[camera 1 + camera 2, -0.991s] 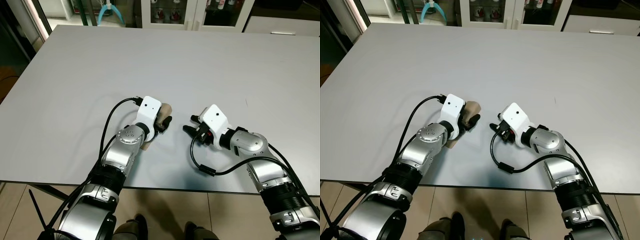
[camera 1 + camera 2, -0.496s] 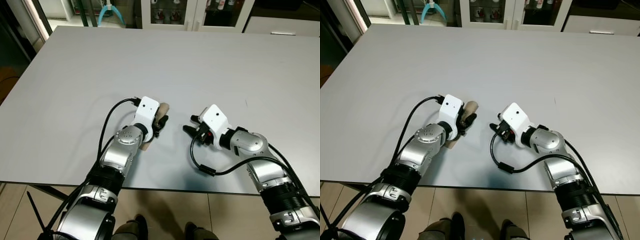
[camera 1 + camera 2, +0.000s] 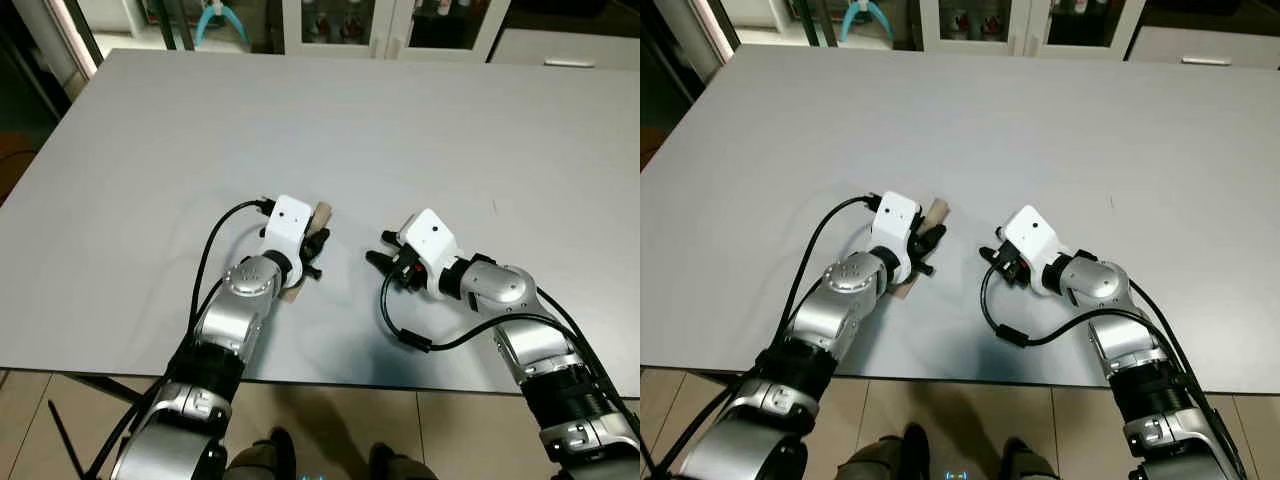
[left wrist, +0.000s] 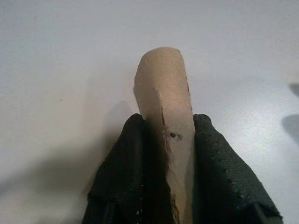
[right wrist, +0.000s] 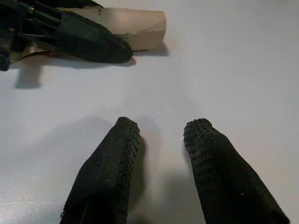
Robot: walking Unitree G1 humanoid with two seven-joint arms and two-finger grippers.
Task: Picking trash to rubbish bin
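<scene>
A brown cardboard tube (image 4: 163, 88), flattened and torn at one end, lies near the table's front edge. My left gripper (image 3: 316, 243) is shut on it, one black finger on each side, and the tube's far end (image 3: 323, 213) sticks out past the fingertips. My right gripper (image 3: 379, 259) rests low over the grey table (image 3: 420, 130), a short way right of the tube. It is open, with bare table between its fingers (image 5: 107, 172). From the right wrist I see the tube (image 5: 135, 21) and a left finger (image 5: 88, 44) lying against it.
The table's front edge (image 3: 330, 375) runs just under both forearms, with tiled floor below. A black cable (image 3: 400, 335) loops off the right wrist onto the table. Glass cabinets (image 3: 400, 25) and a teal object (image 3: 213, 18) stand beyond the far edge.
My left gripper has shifted slightly left and away with the tube, which now points more steeply away from me. The right arm has stayed put.
</scene>
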